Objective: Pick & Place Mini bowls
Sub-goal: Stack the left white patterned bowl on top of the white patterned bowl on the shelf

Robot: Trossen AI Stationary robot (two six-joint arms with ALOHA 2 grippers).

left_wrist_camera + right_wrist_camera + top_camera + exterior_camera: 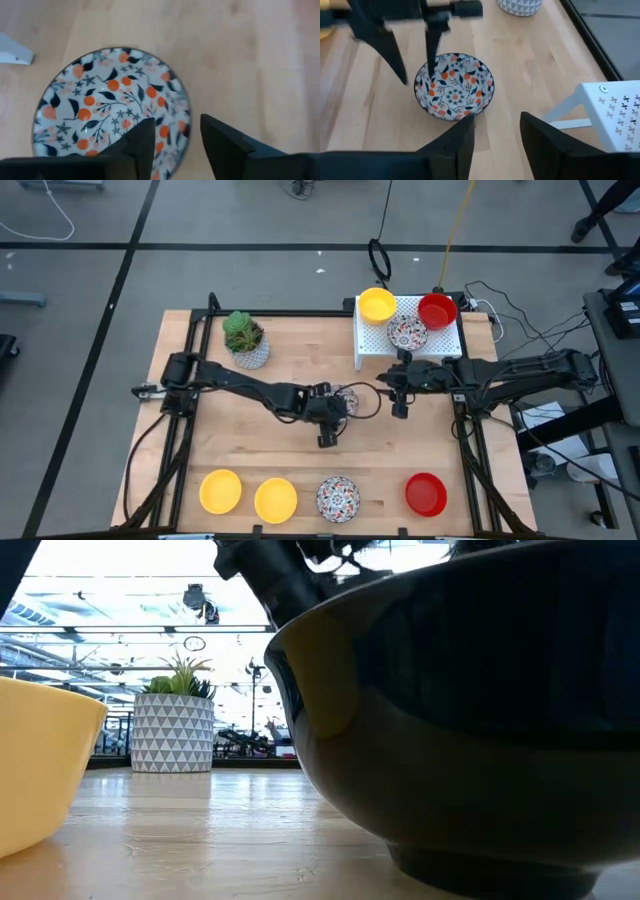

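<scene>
Now my left gripper (338, 402) sits mid-frame in the high view, fingers parted, raised above the patterned mini bowl (454, 85). Right gripper (401, 385) waits just right of it, also open. White rack (368, 332) lies upper right.

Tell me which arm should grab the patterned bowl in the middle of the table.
Right. The left gripper is open and raised above the patterned bowl, clear of its rim. The right gripper is also open and sits nearer the white rack.
</scene>
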